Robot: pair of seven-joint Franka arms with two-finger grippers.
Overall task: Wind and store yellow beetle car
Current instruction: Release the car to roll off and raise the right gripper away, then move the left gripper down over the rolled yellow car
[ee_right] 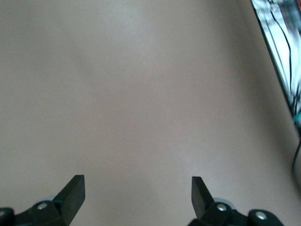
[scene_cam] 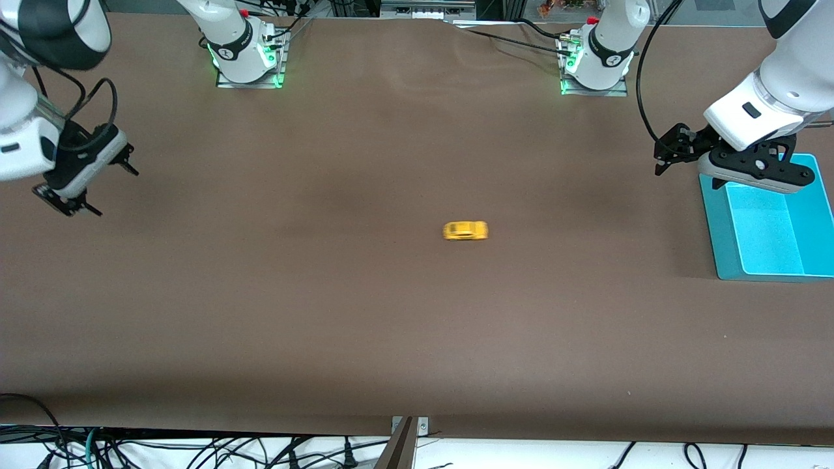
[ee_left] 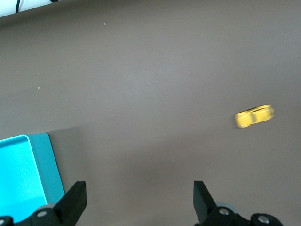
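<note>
Above the worktop (scene_cam: 365,326) at the left arm's end, the left hand (scene_cam: 663,155) hangs released, its two dark fingers (ee_left: 75,200) spread wide and holding nothing, just beside the rim of a turquoise bin (scene_cam: 717,241) that sits on the brown surface under that arm. The bin's pale blue floor shows in the left wrist view (ee_left: 19,179), with a corner of its wall next to one fingertip.

Out toward the middle of the worktop, well apart from both hands, the yellow beetle car (scene_cam: 465,230) is rolling across the surface with nothing touching it. Its long axis runs along the length of the worktop, from one arm's end toward the other; which end is its nose cannot be told, as the car appears smeared in both the front view and the left wrist view (ee_left: 254,116).

Over the right arm's end of the worktop, the right hand (scene_cam: 85,185) is moving, likewise released, its fingers (ee_right: 73,190) wide apart above bare brown surface.
</note>
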